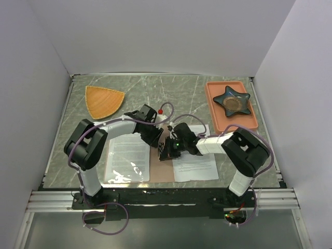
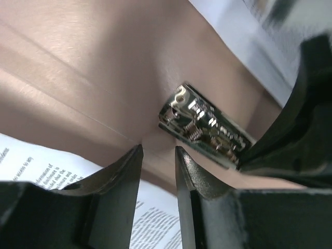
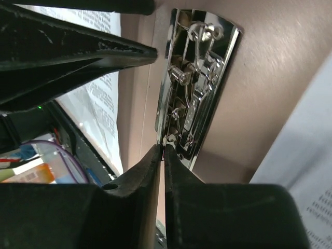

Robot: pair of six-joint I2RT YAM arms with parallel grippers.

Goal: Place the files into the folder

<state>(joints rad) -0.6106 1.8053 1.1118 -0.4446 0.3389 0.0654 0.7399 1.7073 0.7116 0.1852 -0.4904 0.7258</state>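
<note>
The pinkish-brown folder (image 1: 155, 168) lies open between the arms, with a metal clip (image 2: 207, 127) on its inner face. One of the files (image 1: 127, 158) rests on its left half and another (image 1: 194, 163) lies to the right. My left gripper (image 2: 158, 149) stands at the folder's crease beside the clip. Its jaws are narrowly apart, and only folder card (image 2: 104, 67) and printed paper (image 2: 46, 166) show in the gap. My right gripper (image 3: 164, 149) is pinched on the near end of the clip's lever (image 3: 194, 83).
An orange fan-shaped plate (image 1: 104, 101) sits at the back left. A salmon tray (image 1: 218, 116) holding a dark star-shaped dish (image 1: 232, 101) is at the back right. A small white piece with a red top (image 1: 162, 115) is part of my left gripper.
</note>
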